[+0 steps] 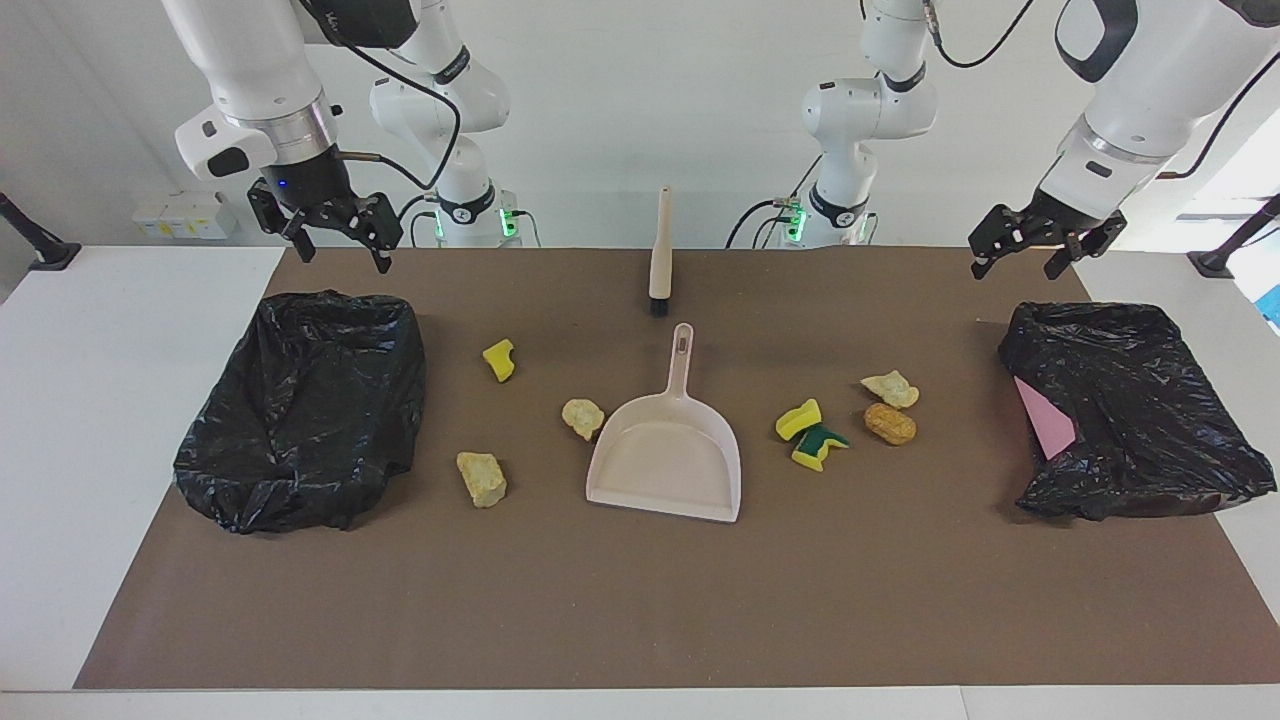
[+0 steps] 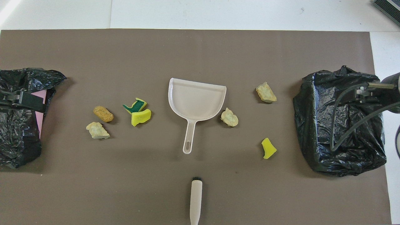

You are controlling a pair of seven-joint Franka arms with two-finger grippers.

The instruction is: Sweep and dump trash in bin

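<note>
We see our right gripper [image 1: 340,250], jaws wide and empty, over a black plastic-lined bin [image 1: 300,410], then seven yellow, pale and tan trash scraps [image 1: 497,360] strewn on the brown mat [image 1: 640,600] around a beige plastic dustpan [image 1: 668,460], then our left gripper [image 1: 1020,262], likewise gaping, over the second black-lined bin [image 1: 1130,410].

Both arms are glossy white with rounded joints, black bands and a silver wrist ring. Black cables loop along them. Green lights glow at the bases. Each end effector [image 1: 340,228] [image 1: 1040,245] is black.
</note>
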